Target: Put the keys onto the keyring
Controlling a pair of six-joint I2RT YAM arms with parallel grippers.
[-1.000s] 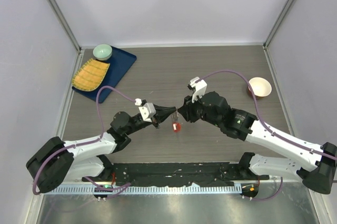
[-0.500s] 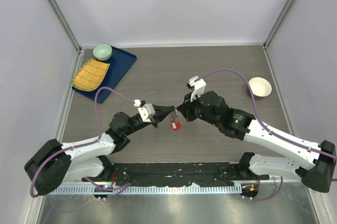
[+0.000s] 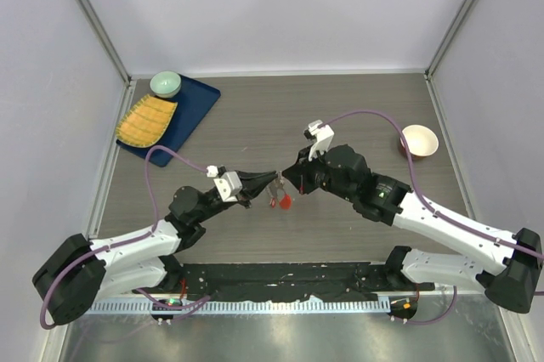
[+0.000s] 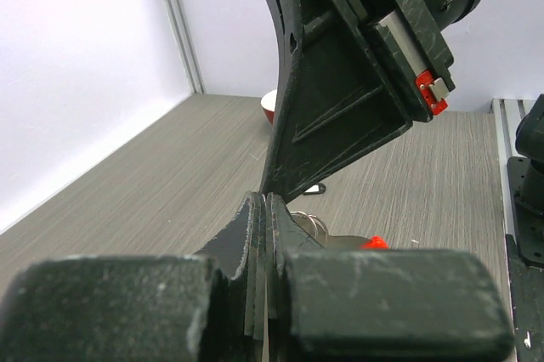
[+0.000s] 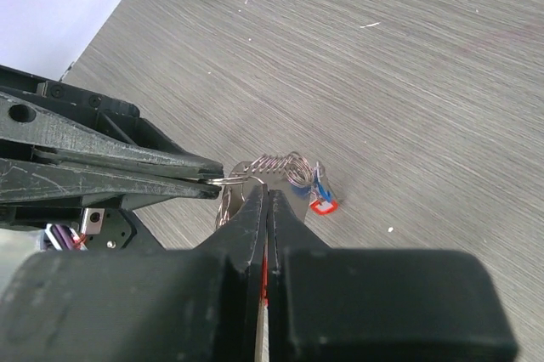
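My left gripper (image 3: 272,178) and right gripper (image 3: 286,177) meet tip to tip above the table's middle. The left gripper (image 4: 263,209) is shut on a thin wire ring of the keyring (image 5: 285,166), whose grey coil, blue tag (image 5: 321,182) and red tag (image 5: 324,205) hang just past the tips. The right gripper (image 5: 266,196) is shut, with the red head of a key (image 5: 263,281) showing between its jaws and flat silver metal beside them. In the top view the bunch (image 3: 279,198) hangs under both tips. The plain silver key cannot be told apart.
A blue tray (image 3: 197,100) with a green bowl (image 3: 166,83) and a yellow cloth (image 3: 146,120) sits at the back left. A white bowl (image 3: 419,139) stands at the right. A small black fob (image 4: 314,189) lies on the table beneath the right gripper.
The left arm has drawn back to the left and its fingers now reach out longer toward the meeting point. The right gripper has shifted slightly left. The bunch stays held between both tips.
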